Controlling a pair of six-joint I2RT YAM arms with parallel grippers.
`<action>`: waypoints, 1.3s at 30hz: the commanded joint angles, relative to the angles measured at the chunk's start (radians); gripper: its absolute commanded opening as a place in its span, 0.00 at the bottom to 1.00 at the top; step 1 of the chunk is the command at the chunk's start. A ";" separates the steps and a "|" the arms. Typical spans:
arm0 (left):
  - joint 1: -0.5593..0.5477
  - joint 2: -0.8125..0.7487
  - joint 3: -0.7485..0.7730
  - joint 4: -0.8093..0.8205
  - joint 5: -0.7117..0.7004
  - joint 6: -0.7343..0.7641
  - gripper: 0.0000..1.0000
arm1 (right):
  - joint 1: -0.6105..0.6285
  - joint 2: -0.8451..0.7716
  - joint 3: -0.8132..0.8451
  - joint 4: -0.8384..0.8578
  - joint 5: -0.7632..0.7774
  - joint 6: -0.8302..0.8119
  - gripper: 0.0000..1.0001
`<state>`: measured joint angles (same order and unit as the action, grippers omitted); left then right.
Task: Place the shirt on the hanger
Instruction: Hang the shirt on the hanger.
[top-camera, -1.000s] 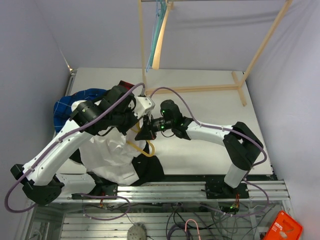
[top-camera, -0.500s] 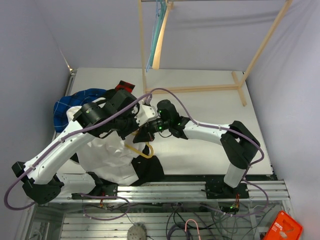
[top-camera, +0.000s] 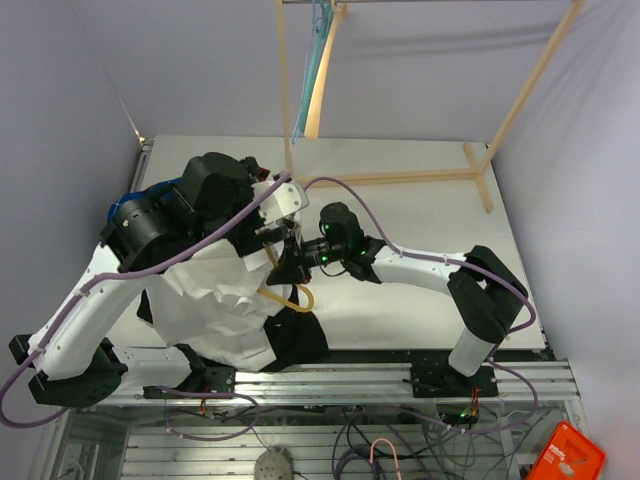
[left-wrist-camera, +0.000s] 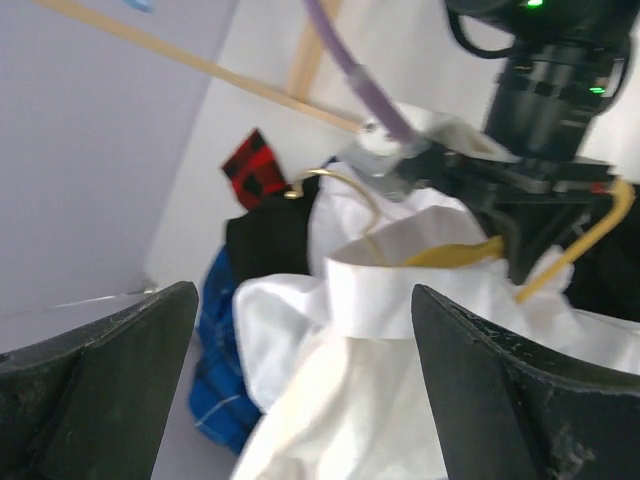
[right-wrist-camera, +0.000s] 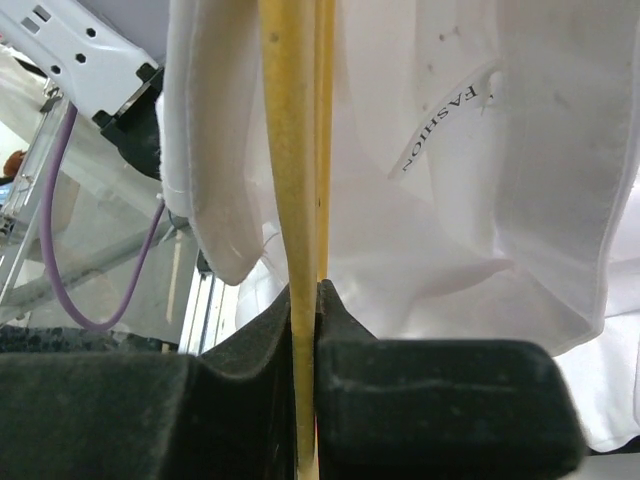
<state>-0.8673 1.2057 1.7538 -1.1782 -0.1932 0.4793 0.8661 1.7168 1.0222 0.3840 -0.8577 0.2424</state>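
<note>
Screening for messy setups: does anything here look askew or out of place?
Yes. The shirt is crumpled in a heap around the hanger, not draped evenly on it, and it lies against a blue garment at the left. The right fingers pinch the hanger with fabric crowding close.

White shirt (left-wrist-camera: 380, 400) over yellow hanger (left-wrist-camera: 452, 255), claw (left-wrist-camera: 305, 330) spread wide

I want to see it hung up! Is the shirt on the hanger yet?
Partly. Done: the plain white collared shirt has its neck over the thin yellow triangular hanger. In hand: the right fingers pinch the hanger; the left fingers are open, empty. Left: most fabric lies bunched on the table.
</note>
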 joint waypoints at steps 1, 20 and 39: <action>0.061 0.052 0.105 -0.066 -0.132 0.183 0.99 | 0.006 -0.022 -0.002 0.076 -0.020 -0.012 0.00; 0.573 0.254 0.092 -0.330 0.573 0.247 0.99 | 0.007 -0.036 -0.034 0.053 0.006 -0.038 0.00; 0.494 0.167 -0.023 -0.331 0.525 0.211 0.99 | 0.007 -0.009 -0.041 0.062 0.006 -0.048 0.00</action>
<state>-0.3443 1.3716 1.7924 -1.4990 0.2874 0.6823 0.8726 1.7100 0.9741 0.4149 -0.8482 0.2119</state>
